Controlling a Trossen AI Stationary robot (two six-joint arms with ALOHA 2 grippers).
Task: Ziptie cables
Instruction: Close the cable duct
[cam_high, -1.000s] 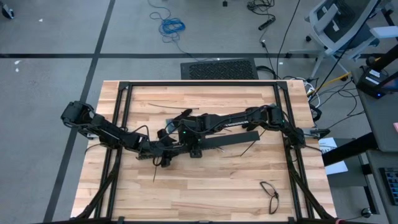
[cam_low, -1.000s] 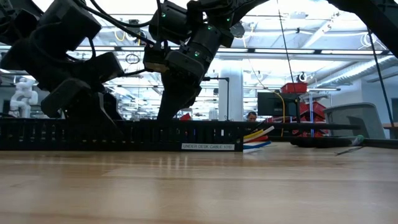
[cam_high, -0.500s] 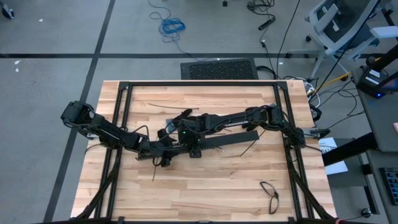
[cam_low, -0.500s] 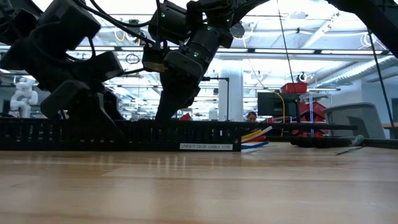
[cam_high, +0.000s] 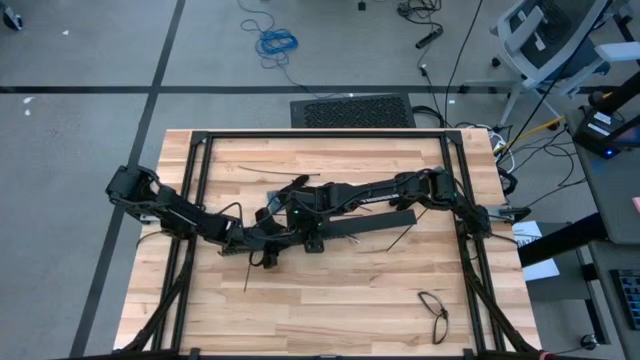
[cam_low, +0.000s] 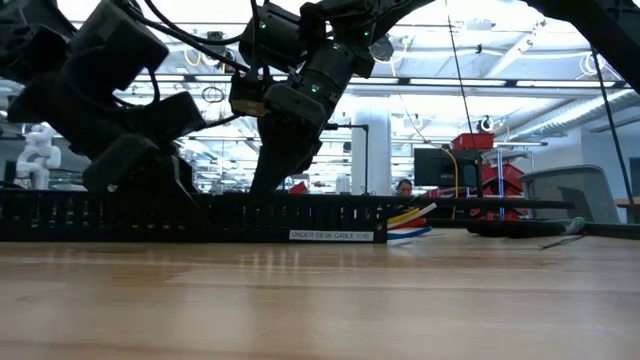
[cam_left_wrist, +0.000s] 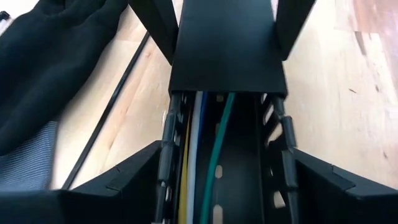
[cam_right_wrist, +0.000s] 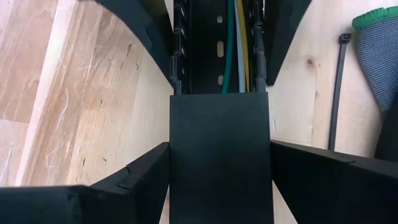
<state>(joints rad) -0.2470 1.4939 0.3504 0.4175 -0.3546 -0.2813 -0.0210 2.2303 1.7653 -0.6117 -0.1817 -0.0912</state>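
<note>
A long black slotted cable tray (cam_high: 375, 221) lies flat on the table's middle. Part of it is closed by a flat lid (cam_right_wrist: 219, 162). In the open part lie the cables (cam_left_wrist: 214, 155), green, white and yellow, and their ends (cam_low: 412, 220) stick out of the tray's right end. My left gripper (cam_left_wrist: 224, 151) straddles the open stretch near the tray's left end (cam_high: 268, 245), its fingers close beside both walls. My right gripper (cam_right_wrist: 220, 144) sits on the lidded stretch (cam_high: 302, 225), just right of the left gripper. My left gripper has a finger (cam_left_wrist: 134, 177) beside each outer wall (cam_left_wrist: 165, 149) of the tray's open stretch, slanting down from the table's left. I cannot tell whether they touch. My right gripper pinches the lidded stretch by its two long sides (cam_right_wrist: 170, 155), across the tray and slanting down from the right. The tray stays flat on the table.
Thin black zip ties lie loose by the tray (cam_right_wrist: 339, 87), at the near left (cam_high: 245, 275) and at the far side (cam_high: 255, 170). A grey and black glove lies beside the tray. A black cable loop (cam_high: 432, 312) lies near right. Black frame rails (cam_high: 320, 135) border the table.
My left arm has leaned a little further in over the table toward the tray, while its gripper stays at the tray's left end. The tray and the right arm have kept still.
</note>
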